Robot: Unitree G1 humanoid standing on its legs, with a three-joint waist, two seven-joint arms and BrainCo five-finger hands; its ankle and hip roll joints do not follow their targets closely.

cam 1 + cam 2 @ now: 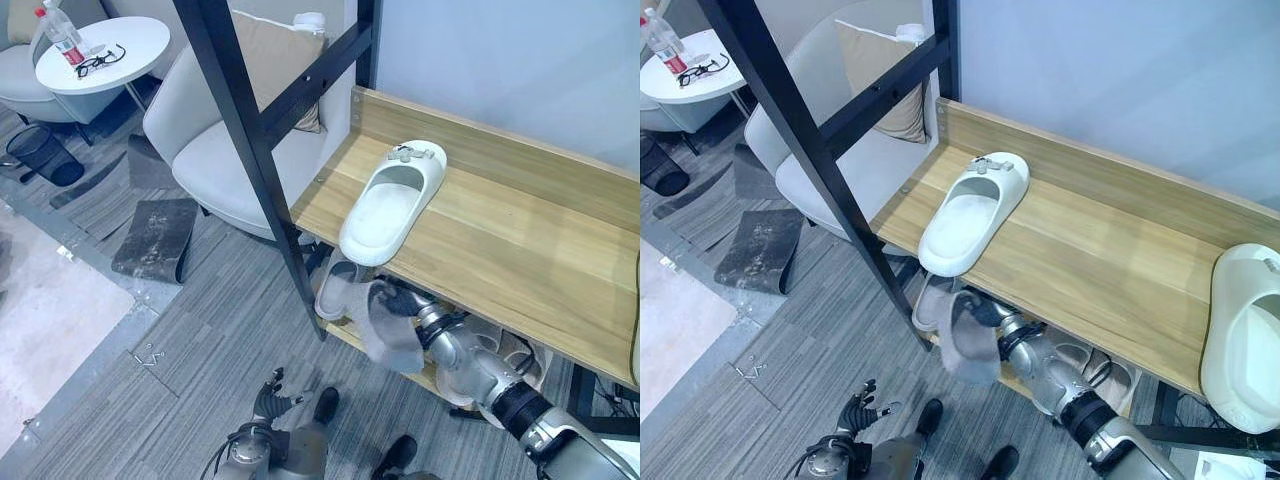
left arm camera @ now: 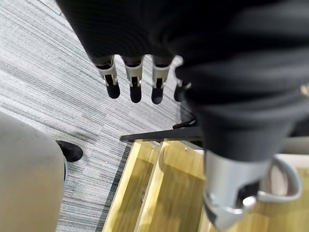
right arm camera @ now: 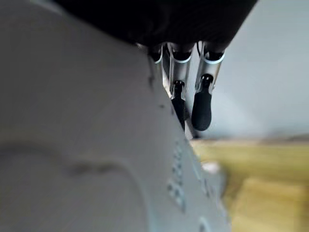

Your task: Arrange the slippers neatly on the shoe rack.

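White slipper (image 1: 390, 205) overhangs rack (image 1: 520, 250) front edge; right robot hand (image 1: 392, 318) below

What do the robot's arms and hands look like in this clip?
Both arms are silver-grey metal, the right one with a black band near the forearm. Each hand, left hand and right hand, has a dark ribbed cover over its back and wrist, with slim silver fingers ending in dark rounded tips.
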